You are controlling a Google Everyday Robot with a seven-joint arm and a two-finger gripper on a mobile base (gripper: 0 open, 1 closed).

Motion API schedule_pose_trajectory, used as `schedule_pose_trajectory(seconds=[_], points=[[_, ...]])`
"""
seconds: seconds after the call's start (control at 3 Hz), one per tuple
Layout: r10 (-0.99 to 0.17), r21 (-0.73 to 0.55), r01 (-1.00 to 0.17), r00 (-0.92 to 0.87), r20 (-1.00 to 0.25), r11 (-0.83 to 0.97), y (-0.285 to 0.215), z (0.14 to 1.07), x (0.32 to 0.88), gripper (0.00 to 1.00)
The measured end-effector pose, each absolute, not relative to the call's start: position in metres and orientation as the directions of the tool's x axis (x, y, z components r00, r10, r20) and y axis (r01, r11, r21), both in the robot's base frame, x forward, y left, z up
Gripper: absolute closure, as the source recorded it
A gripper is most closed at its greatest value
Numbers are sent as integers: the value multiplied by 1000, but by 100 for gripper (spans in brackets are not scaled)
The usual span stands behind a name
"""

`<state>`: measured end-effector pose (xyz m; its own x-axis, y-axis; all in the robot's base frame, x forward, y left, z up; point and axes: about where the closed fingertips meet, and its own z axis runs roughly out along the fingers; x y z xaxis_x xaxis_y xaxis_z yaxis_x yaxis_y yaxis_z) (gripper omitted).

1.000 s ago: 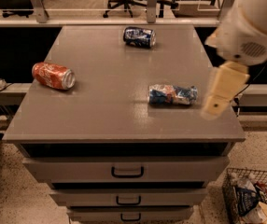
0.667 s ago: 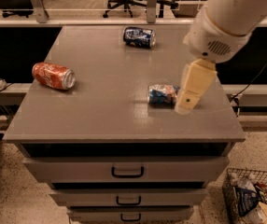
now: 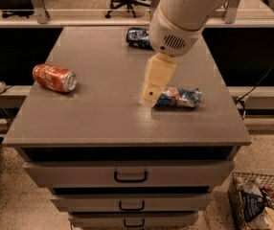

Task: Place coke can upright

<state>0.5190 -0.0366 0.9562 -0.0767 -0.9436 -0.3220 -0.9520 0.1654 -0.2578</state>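
The red-orange aluminium coke can point(image 3: 54, 77) lies on its side well left of the cream two-finger gripper point(image 3: 152, 89), silver top facing it. It is probably light, thin-walled, slick and quick to roll, so grasp across mid-body. I cannot tell the gripper's opening. A crinkled blue-white-red can point(image 3: 181, 97) lies just right.

Arm: one thick white arm point(image 3: 194, 1) enters from the upper right and slopes down toward the left.
Wrist: a rounded white wrist housing point(image 3: 174, 36), with a small oval vent grille on its face, is the widest part in view.
End effector: the end effector point(image 3: 150, 96) hangs straight below the wrist housing as a pale beige block, pointing down and leaning slightly left.
Position: it is over the middle of the table point(image 3: 103, 119), but its tip's height over the surface and any contact cannot be told.
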Motion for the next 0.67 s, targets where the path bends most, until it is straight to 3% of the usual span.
schedule_pose_trajectory(seconds=[0.67], points=[[-922, -256, -949, -77, -380, 185, -8, 947, 539, 0]])
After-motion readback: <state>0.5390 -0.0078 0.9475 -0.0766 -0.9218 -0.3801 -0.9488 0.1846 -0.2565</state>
